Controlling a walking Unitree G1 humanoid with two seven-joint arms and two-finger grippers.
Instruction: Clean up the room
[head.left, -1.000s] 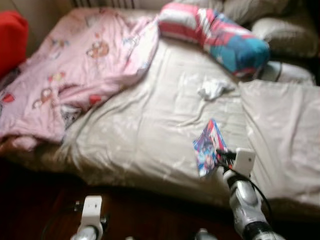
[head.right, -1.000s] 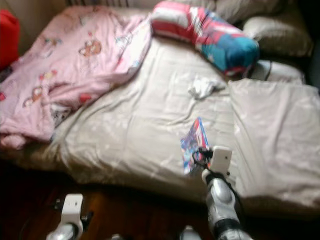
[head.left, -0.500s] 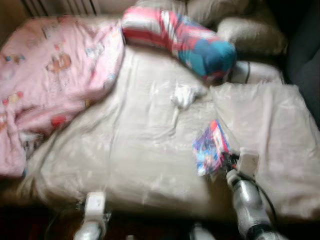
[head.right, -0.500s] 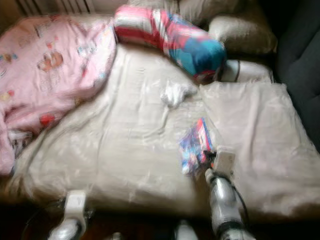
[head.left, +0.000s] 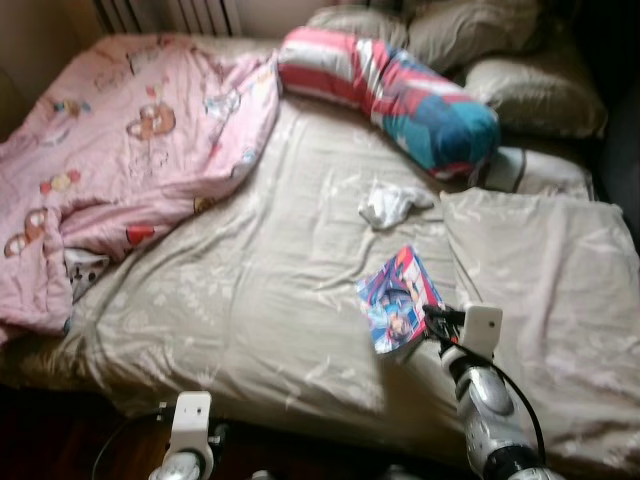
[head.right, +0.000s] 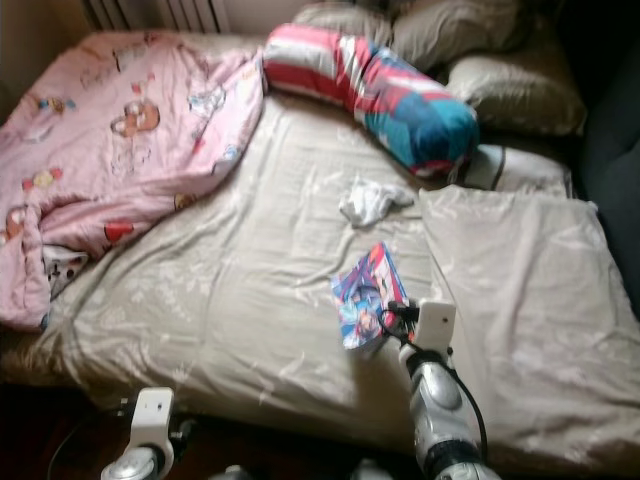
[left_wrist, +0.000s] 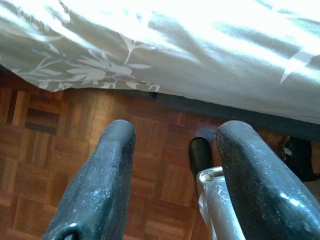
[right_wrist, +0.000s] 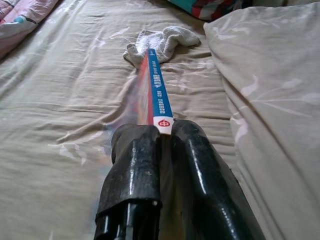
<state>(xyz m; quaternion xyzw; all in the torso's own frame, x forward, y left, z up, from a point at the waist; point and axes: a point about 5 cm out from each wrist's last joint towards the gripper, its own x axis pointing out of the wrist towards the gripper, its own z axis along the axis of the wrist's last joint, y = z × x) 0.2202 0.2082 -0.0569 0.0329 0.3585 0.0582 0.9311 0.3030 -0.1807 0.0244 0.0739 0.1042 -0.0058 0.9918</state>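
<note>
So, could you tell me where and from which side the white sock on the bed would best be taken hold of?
The white sock lies crumpled and loose on the sheet, beyond the book clamped in the right gripper. Probably best to come straight down from above onto its bunched middle hump, since that raised fold gives the jaws something to close on, whereas its edges lie flat against the sheet.

Booklet (head.left: 398, 300) cover art too blurry to read; pink duvet (head.left: 110, 160) cut off at frame edge.

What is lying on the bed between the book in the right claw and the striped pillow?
A crumpled white sock lies on the sheet between the book, pinched in the right claw, and the striped pillow; the left eye view shows it.
</note>
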